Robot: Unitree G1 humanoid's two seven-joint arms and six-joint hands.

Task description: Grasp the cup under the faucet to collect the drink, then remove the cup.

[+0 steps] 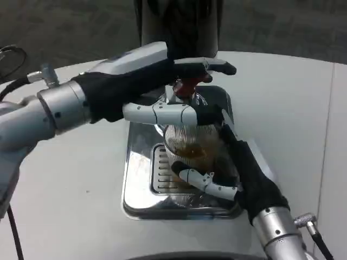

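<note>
- A white table (pixel 65 216) carries a metal drip tray (pixel 138 200).
- The clear cup (pixel 190 143) is held above the tray under the faucet (pixel 187 86).
- The right hand (pixel 233 168) grips the cup.
- The left hand (pixel 162 89) reaches over the faucet's red lever; whether it grips is unclear.

I was working in what looked like an office: grey carpet tiles (pixel 65 27) lay around the white table (pixel 282 108).
</note>
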